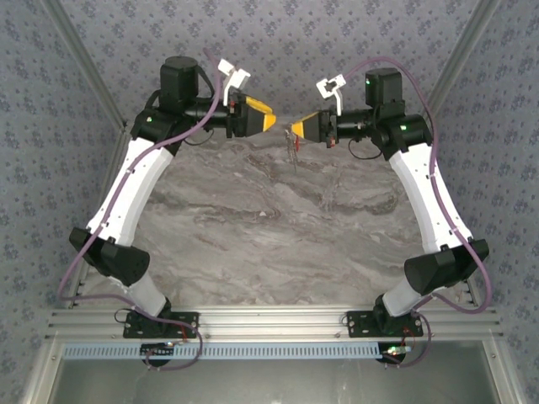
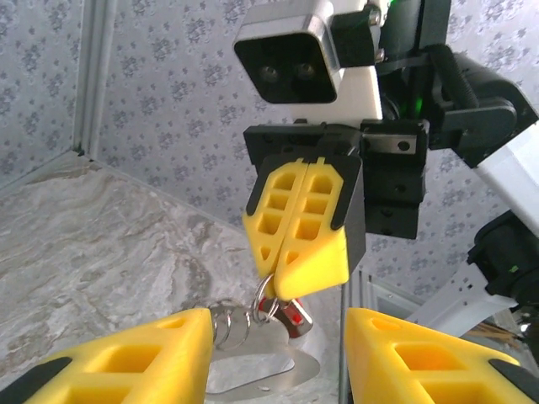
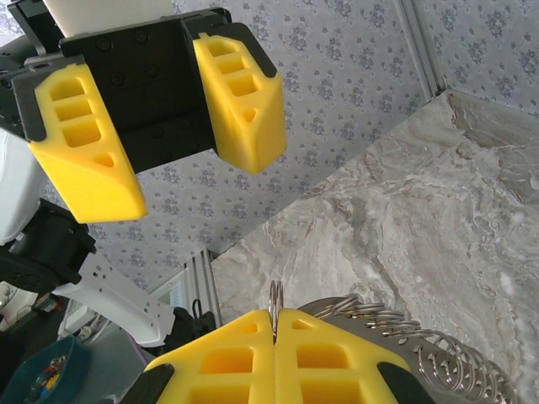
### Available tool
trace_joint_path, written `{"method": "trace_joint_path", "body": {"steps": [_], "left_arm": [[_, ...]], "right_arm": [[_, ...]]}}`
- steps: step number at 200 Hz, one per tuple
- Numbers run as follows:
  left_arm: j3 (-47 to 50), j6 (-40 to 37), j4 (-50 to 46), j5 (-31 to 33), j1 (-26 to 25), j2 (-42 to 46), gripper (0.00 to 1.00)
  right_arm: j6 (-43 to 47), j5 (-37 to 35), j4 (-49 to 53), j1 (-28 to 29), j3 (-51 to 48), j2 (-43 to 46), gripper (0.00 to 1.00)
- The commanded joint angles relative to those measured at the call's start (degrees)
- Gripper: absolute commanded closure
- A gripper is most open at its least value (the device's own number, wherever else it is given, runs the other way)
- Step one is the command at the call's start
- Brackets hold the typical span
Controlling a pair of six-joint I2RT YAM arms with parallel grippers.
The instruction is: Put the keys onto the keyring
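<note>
right end effector [image 3: 274,349]: is being held fully closed, with the keyring [image 3: 275,296] being pinched edge-on between its tips.
keyring: is being held up in the air over the far edge of the bench [image 1: 269,236], hanging below the closed tips, with a string of smaller rings [image 3: 396,324] attached.
key [image 2: 296,316]: small red piece, is being dangled just beneath the keyring, beside the smaller rings.
left end effector [image 2: 278,362]: is being held partly open with nothing gripped, its fingers [image 3: 240,101] being pointed at the right end effector, near it but apart.
</note>
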State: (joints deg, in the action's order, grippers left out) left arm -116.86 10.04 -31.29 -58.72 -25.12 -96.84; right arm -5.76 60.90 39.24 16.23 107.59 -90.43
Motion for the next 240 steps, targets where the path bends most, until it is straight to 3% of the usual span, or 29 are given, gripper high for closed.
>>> {"method": "trace_joint_path", "body": {"steps": [1, 47, 174, 240], "left_arm": [[-3.4, 1.12, 0.17, -3.97, -0.09, -2.23, 0.55], [-3.84, -0.02, -1.13, -4.51, -0.54, -3.53, 0.55], [-3.99, -0.37, -1.64, -5.68, -1.65, -3.35, 0.56], [-3.99, -0.47, -0.93, -5.65, -1.81, -3.36, 0.66]], "right_arm": [[-2.82, 1.56, -3.16, 0.76, 0.6, 0.05, 1.0], [-8.56, 4.17, -10.57, 1.13, -0.45, -0.35, 1.0], [-11.87, 4.96, -14.45, 2.01, -0.12, -1.49, 1.0], [-11.3, 4.75, -13.49, 2.22, -0.3, -1.62, 1.0]]}}
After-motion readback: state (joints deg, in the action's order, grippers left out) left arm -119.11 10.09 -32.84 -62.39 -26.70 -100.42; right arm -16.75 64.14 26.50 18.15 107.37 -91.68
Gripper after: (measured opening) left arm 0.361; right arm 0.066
